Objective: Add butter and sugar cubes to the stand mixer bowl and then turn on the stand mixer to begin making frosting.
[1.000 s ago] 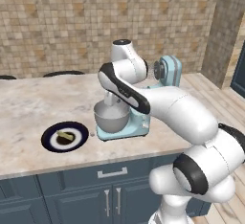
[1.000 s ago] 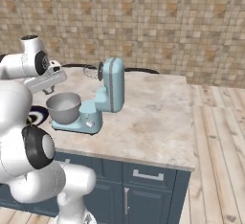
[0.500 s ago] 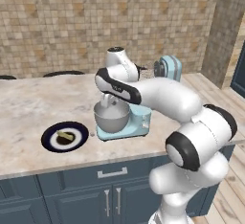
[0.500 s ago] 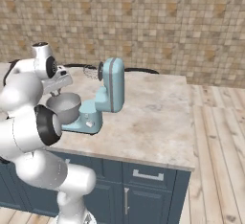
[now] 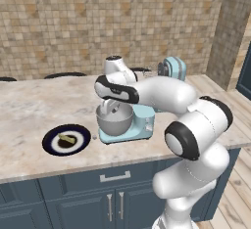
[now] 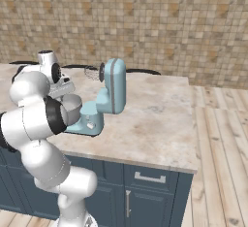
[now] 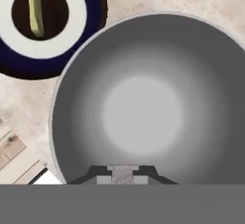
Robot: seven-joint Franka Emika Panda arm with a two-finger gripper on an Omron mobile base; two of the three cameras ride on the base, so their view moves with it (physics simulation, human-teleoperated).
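Currently gripper [image 7: 123,174] pinches a sugar cube [image 7: 123,175] over the mixer bowl [image 7: 143,108]; butter [image 7: 35,6] sits on the plate [image 7: 91,27].

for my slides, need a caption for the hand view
Gripper shut on a sugar cube above the empty stand mixer bowl; butter on the plate.

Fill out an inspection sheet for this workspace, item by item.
Surface: beige marble counter.
Job's things: stand mixer with head tilted back; stand mixer bowl on its base, looks empty; butter lying on the blue plate; one sugar cube in the gripper above the bowl.
Clutter: nothing seen.
Pincer: above the bowl, shut on a small grey cube.
Cables: nothing seen.
Surroundings: tiled wall, blue cabinets, wood floor.
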